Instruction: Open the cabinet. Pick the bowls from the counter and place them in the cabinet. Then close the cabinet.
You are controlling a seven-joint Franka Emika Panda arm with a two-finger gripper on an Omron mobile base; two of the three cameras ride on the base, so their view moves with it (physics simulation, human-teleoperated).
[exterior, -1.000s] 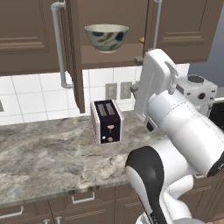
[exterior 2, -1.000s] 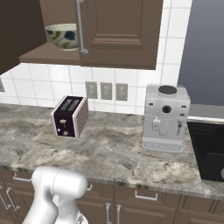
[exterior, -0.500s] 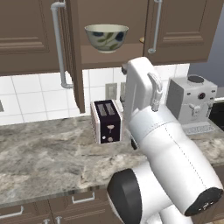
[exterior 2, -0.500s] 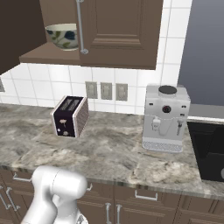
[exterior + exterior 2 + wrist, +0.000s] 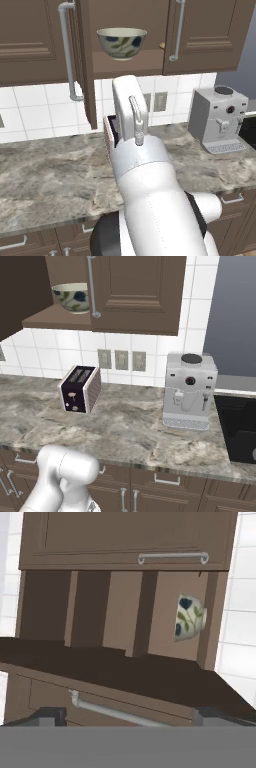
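Arm swung leftward before toaster [image 5: 80,389] | counter [image 5: 130,431]: coffee machine [image 5: 189,391] | cabinet [image 5: 125,35] open | jaws wide, empty

The arm [image 5: 150,200] is showing glossy white, rounded shells — bulky and smooth — with a dark joint band and a slim grey slot running along its upper link.

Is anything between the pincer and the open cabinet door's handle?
Nothing visible. In the hand view the open pincer faces the door's handle directly, and the bowl sits back on the cabinet shelf, out of the way.
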